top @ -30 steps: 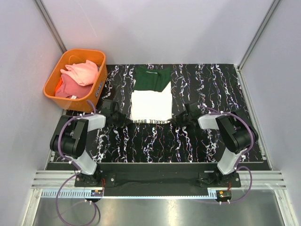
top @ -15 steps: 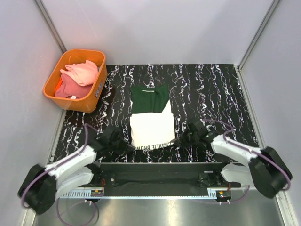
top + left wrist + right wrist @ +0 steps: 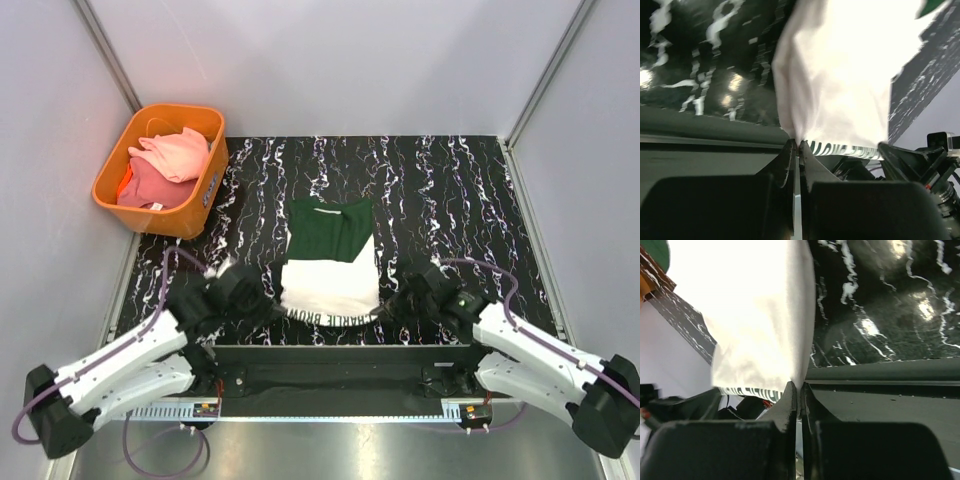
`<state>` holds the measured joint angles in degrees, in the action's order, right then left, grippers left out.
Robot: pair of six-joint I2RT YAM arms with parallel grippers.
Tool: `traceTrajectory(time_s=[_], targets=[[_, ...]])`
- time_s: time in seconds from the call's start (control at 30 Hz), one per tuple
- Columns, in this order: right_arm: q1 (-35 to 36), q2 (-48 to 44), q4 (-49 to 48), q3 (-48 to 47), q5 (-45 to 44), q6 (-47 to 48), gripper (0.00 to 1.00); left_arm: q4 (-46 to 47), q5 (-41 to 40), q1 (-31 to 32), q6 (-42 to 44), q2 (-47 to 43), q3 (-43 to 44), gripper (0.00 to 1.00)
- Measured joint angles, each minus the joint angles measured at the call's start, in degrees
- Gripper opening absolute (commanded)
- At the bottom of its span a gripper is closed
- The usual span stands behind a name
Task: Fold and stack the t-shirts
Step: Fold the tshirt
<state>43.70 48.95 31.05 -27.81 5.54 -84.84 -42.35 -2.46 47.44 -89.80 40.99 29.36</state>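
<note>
Cream t-shirt (image 3: 330, 288) (far end dark green) is pinched at both near corners; left gripper (image 3: 798, 146) and right gripper (image 3: 799, 386) are clamped on it. Pink t-shirts (image 3: 168, 158) are heaped in the basket (image 3: 160, 218).

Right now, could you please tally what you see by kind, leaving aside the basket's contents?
Cream-and-green t-shirt: 1
Orange basket: 1
Robot arms, the left arm and the right arm: 2
Total: 4

Orange basket (image 3: 160, 218) far left, black marbled tabletop (image 3: 450, 200), grey walls (image 3: 340, 60)
</note>
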Motion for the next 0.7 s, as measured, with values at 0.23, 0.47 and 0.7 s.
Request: traceTrajectory(time_s=[0.23, 0.47, 0.7], targets=[[-13.53, 14.05, 0.63, -14.08, 4.44, 12.00, 0.00, 0.37, -3.78, -6.47, 11.65, 19.47, 22.34, 0.00], [-23.87, 34.60, -0.79, -32.46, 12.02, 22.80, 0.00, 3.32, -1.97, -19.17, 22.18, 35.98, 33.20, 0.00], [-29.57, 49.33, -1.31, -47.01, 18.58, 28.11, 0.00, 4.90, 2.62, -26.10, 30.21, 50.99, 46.93, 0.00]])
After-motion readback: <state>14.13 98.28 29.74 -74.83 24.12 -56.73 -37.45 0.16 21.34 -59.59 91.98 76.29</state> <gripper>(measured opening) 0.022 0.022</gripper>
